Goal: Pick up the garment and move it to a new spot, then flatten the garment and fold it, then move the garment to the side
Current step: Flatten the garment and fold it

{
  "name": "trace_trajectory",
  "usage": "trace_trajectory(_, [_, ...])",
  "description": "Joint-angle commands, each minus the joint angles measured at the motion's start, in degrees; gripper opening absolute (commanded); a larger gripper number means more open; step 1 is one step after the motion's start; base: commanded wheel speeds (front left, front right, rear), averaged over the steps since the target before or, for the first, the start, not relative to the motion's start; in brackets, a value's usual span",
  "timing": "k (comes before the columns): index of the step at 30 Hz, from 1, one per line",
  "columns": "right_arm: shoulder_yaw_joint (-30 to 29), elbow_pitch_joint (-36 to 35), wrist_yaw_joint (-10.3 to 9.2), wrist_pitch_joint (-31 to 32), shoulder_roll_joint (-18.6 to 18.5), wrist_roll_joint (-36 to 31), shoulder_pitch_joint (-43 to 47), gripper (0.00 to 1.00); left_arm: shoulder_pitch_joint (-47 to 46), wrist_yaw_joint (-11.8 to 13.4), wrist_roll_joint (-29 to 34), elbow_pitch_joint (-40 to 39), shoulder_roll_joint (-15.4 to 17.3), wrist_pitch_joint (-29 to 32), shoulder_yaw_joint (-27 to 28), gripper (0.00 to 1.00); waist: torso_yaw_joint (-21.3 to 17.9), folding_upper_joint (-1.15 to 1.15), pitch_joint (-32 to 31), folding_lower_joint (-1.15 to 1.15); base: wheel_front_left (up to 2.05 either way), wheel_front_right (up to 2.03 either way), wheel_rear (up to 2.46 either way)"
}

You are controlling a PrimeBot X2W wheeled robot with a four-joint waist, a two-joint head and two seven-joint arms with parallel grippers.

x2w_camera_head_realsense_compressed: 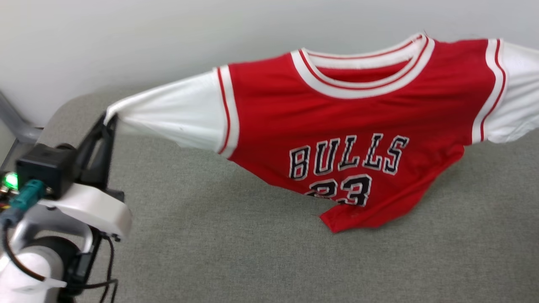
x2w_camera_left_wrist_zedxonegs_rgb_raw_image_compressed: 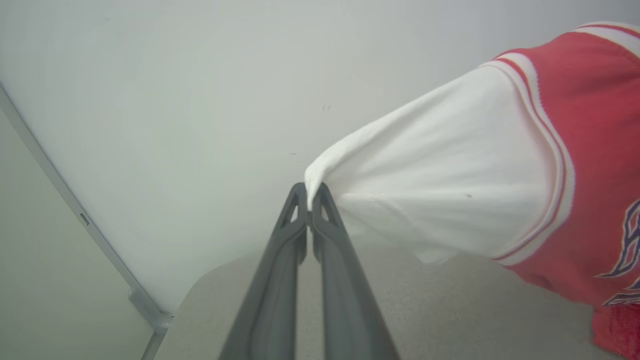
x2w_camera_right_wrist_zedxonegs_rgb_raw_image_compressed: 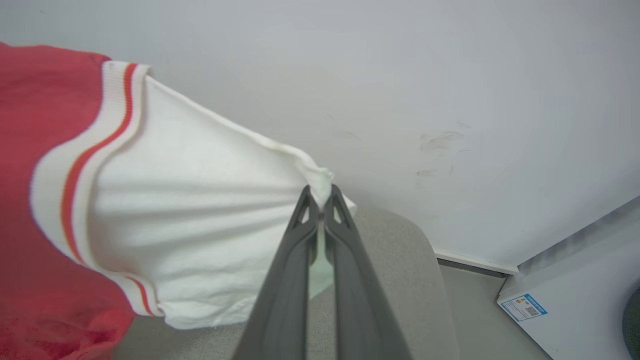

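Grey cloth-topped desk [x2w_camera_head_realsense_compressed: 252, 261] with rounded corners, set against plain white wall [x2w_camera_head_realsense_compressed: 126, 38] bearing faint scuffs [x2w_camera_right_wrist_zedxonegs_rgb_raw_image_compressed: 440, 142]; grey metal bar [x2w_camera_head_realsense_compressed: 14, 122] off desk's left corner; white box [x2w_camera_right_wrist_zedxonegs_rgb_raw_image_compressed: 575, 300] with blue-edged label [x2w_camera_right_wrist_zedxonegs_rgb_raw_image_compressed: 522, 306] low at right, near baseboard [x2w_camera_right_wrist_zedxonegs_rgb_raw_image_compressed: 475, 261].

Test lab suggested: bare white wall [x2w_camera_head_realsense_compressed: 126, 33] at 12 o'clock, grey cloth-covered table [x2w_camera_head_realsense_compressed: 252, 261], labelled panel [x2w_camera_right_wrist_zedxonegs_rgb_raw_image_compressed: 590, 290] at 4 o'clock.

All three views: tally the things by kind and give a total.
Garment, red jersey T-shirt with white sleeves: 1
Grippers, left gripper and right gripper, each pinching a sleeve: 2
Surface, grey fabric-covered tabletop: 1
Total: 4
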Motion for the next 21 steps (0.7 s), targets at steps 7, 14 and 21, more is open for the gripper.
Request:
trace_trajectory(7, [-2.3,-2.6,-0.14,-2.1,3.0,-0.6,-5.1,0.00,-4.9,-0.5,-0.6,-1.6,4.6,-0.4,5.2,0.00,-1.6,0.00,-2.7,0.01,0.00,0.00,0.00])
trace_trajectory(14, [-3.8,-3.8,-0.15,-2.5,4.9,-1.7,-8.2,0.00,-9.6,-2.1,-2.1,-2.0,8.1,1.0,7.7,0.00,-2.2,0.00,-2.6,0.01,0.00,0.00,0.00])
trace_trajectory(21, [-5.3,-5.4,-0.15,-1.6,5.9,-2.4,-11.1,0.00,-14.0,-4.3,-3.5,-0.9,11.4,2.4,8.9,0.00,-2.3,0.00,1.2,0.01,0.00,0.00,0.00])
